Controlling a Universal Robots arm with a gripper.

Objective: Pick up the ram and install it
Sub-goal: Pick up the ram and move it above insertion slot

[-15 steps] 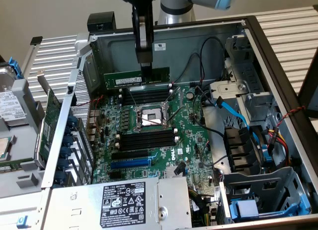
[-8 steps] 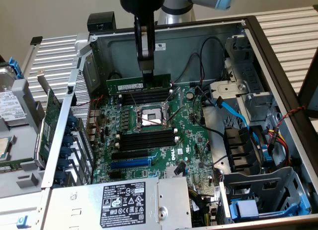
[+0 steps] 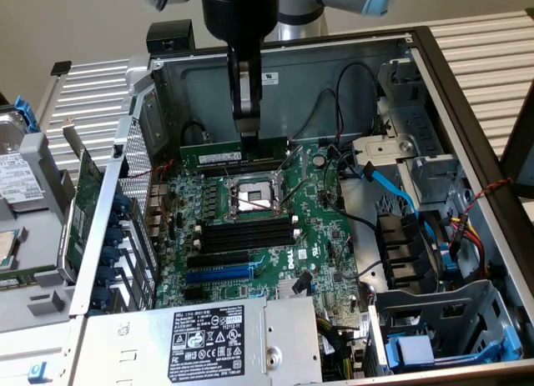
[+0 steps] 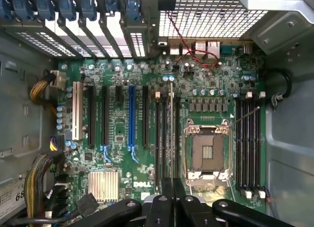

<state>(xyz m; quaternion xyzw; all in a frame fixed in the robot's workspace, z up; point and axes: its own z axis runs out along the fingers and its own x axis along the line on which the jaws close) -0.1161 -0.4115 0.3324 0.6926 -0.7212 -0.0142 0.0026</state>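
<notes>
We see the gripper [image 3: 248,139] with its fingers clenched on the top edge of the ram [image 3: 213,156], held on edge at the black memory slots [image 4: 161,138] beside the processor socket [image 3: 253,196]. We judge it light, stiff and fragile, best pinched mid-length by its bare edge. From the wrist it is a thin edge-on line, so we cannot tell whether it is seated or just above a slot.

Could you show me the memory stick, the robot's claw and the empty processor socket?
Long narrow green ram stick [image 3: 214,157], exterior view: its labelled face.
Black gripper [image 3: 249,138], exterior view: fingertips, shut on the stick's top edge.
Square metal-framed processor socket [image 4: 206,151], wrist view: its open centre.
</notes>
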